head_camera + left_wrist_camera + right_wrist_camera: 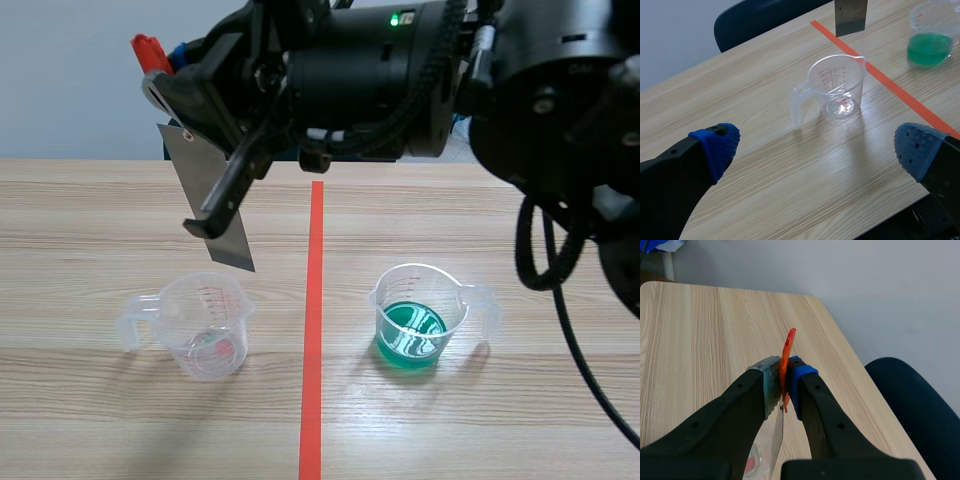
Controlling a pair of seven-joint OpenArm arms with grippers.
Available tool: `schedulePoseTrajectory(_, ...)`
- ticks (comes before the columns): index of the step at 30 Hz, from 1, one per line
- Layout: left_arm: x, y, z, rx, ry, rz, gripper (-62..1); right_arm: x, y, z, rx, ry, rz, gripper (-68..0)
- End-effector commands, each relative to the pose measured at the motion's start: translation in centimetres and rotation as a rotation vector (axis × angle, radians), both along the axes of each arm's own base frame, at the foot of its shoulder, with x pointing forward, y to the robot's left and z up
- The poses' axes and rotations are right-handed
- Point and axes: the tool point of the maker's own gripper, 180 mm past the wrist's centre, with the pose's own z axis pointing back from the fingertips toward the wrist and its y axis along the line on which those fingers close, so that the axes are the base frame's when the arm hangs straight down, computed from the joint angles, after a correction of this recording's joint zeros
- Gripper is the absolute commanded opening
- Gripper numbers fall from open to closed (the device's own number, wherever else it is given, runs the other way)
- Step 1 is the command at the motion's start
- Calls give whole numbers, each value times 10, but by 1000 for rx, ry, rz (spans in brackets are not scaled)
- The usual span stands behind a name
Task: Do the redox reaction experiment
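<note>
A thin grey metal sheet [205,195] with an orange-red tab [787,351] at its top hangs upright above the empty clear measuring cup [205,325]. My right gripper [210,222] reaches across from the right and is shut on the sheet; in the right wrist view the right gripper [783,382] pinches it edge-on. A second clear cup [415,315] holding green liquid stands right of the tape line. My left gripper [817,145] is open, well above the table, with the empty cup [836,87] ahead of it. Beyond that are the sheet's lower end [850,17] and the green cup [932,32].
An orange-red tape line [315,330] runs down the table's middle between the two cups. A dark blue chair [765,17] stands past the table's far edge. The right arm's bulk [420,70] fills the space above the table's back.
</note>
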Motion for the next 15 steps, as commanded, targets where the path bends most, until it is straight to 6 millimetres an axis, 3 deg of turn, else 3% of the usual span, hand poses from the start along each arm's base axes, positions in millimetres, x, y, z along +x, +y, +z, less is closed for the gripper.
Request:
schedulePoseTrajectory(1, 2, -3, 7, -15, -28, -6, 14, -1, -7, 16, 48, -24, 7, -669)
schedulePoseTrajectory(15, 2, -3, 7, -15, -27, -6, 14, 22, -82, 27, 74, -17, -102, -669)
